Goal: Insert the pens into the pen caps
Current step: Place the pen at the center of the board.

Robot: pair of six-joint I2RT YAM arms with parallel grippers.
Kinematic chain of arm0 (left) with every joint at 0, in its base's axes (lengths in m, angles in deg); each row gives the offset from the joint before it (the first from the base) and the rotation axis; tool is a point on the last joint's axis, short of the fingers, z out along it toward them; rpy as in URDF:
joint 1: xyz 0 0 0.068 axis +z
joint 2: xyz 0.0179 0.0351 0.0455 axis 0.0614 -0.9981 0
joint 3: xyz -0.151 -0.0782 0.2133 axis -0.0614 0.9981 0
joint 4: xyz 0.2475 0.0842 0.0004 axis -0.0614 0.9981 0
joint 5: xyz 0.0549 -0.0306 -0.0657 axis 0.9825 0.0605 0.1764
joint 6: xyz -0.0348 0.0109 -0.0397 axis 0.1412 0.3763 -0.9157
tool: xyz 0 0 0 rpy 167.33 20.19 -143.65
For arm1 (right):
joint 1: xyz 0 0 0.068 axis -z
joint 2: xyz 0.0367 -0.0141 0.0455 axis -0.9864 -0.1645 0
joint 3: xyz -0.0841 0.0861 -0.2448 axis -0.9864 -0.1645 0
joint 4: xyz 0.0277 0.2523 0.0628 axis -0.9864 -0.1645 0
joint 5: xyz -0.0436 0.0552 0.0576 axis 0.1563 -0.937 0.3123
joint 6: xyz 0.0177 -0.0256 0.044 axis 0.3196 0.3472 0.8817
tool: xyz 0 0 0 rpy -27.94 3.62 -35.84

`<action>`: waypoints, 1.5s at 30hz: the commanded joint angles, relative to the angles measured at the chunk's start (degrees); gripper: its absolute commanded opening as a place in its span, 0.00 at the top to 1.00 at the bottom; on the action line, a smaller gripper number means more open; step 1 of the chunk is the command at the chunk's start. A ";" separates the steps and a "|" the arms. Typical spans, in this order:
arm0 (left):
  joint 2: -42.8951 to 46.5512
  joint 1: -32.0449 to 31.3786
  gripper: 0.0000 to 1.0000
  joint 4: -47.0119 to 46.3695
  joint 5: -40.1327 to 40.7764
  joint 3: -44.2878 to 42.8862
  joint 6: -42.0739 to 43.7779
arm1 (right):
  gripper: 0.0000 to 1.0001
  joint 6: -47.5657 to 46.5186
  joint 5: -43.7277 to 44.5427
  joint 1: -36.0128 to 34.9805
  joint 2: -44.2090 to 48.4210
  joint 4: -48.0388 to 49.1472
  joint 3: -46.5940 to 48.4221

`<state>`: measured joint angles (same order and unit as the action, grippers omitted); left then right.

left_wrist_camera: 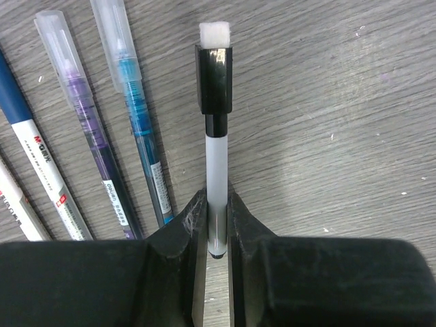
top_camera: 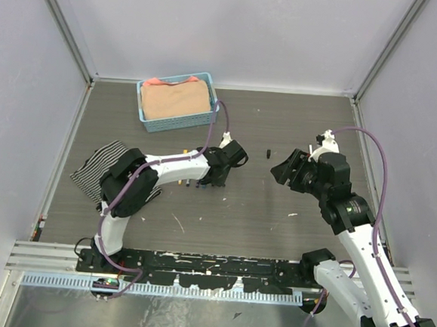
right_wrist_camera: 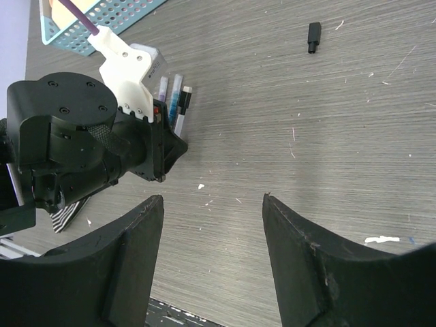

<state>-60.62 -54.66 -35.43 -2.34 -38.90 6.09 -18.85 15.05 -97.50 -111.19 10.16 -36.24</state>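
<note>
Left gripper (left_wrist_camera: 216, 201) is down at the table (left_wrist_camera: 340, 136), its two fingers (left_wrist_camera: 187, 225) straddling the rear end of a white pen (left_wrist_camera: 216, 170) that lies flat on the grey wood-grain surface. The jaws sit very close on either side of the barrel, but I cannot tell whether they are pinching it or merely flanking it. This pen wears a black cap (left_wrist_camera: 215, 78) on its far end, with a small white plug (left_wrist_camera: 214, 34) showing beyond the cap.

Just to the left of it lie more pens, side by side and fanned slightly. A teal pen (left_wrist_camera: 136, 122) and a purple pen (left_wrist_camera: 85, 122) each sit under a clear cap. Beside them is a white-barrelled pen with a dark blue cap (left_wrist_camera: 34, 150), and the edge of one more white barrel (left_wrist_camera: 13, 204) shows at the picture's border.

Right gripper (right_wrist_camera: 212, 197) hangs above the table well apart from the pens, its fingers spread wide with nothing between them. A loose black cap (right_wrist_camera: 313, 37) lies alone on the wood, between the two arms in the overhead view and toward the far side.

At the back left of the table stands a blue basket (top_camera: 153, 126) holding a peach cloth (top_camera: 176, 100). A striped cloth (top_camera: 97, 165) lies near the left arm's elbow.
</note>
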 commanded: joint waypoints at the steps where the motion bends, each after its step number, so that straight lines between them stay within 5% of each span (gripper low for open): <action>1: -1.03 0.21 0.77 -0.96 0.10 -1.59 0.00 | 0.35 -0.82 -1.11 0.09 0.33 0.62 0.51; 18: 4.53 0.16 0.58 1.81 -2.22 -5.90 2.39 | 0.35 -2.33 4.07 0.03 -4.67 -1.24 3.16; 30: 21.50 0.16 0.56 8.43 -2.58 -5.86 6.32 | 0.35 -6.91 14.39 1.01 -29.68 3.85 11.83; 45: 33.85 1.53 0.54 12.40 -4.40 6.01 10.41 | 0.37 -13.88 14.90 18.60 -55.65 4.64 28.20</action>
<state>-28.77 -53.87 -24.11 -5.62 -34.64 14.83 -28.57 29.26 -82.14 -162.84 14.40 -14.06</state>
